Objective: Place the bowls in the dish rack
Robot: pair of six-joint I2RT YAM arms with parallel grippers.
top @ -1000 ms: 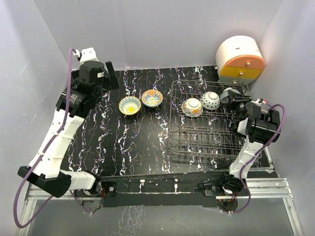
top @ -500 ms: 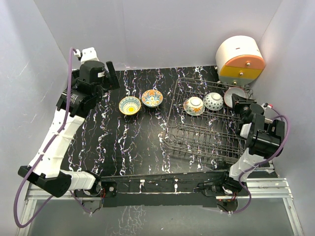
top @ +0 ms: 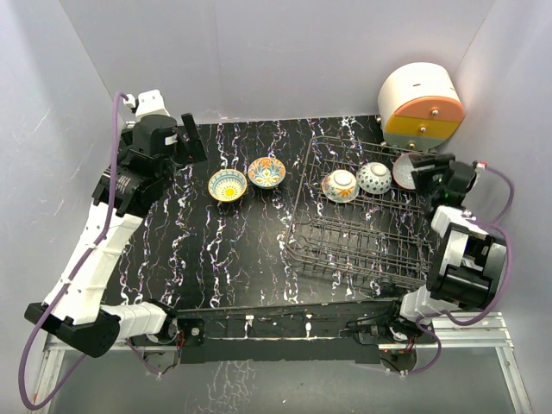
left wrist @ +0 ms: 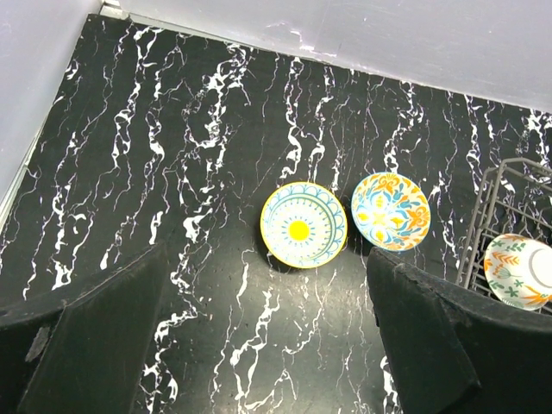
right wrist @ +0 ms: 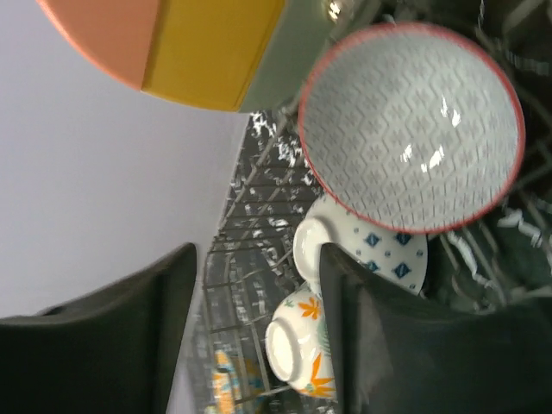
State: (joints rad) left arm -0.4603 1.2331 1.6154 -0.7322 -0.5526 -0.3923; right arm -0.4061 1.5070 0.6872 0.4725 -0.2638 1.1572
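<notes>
Right wrist view: right claw [right wrist: 257,254] parted, holding nothing, close to the pink-rimmed grey bowl [right wrist: 412,129] leaning in the dish rack [right wrist: 246,216] at upper right; pulling away crookedly could topple it.

Five bowls [top: 228,185]: two on the table [top: 216,250] left of the one dish rack [top: 362,233], three inside it. One rounded chest of drawers stands behind it.
</notes>
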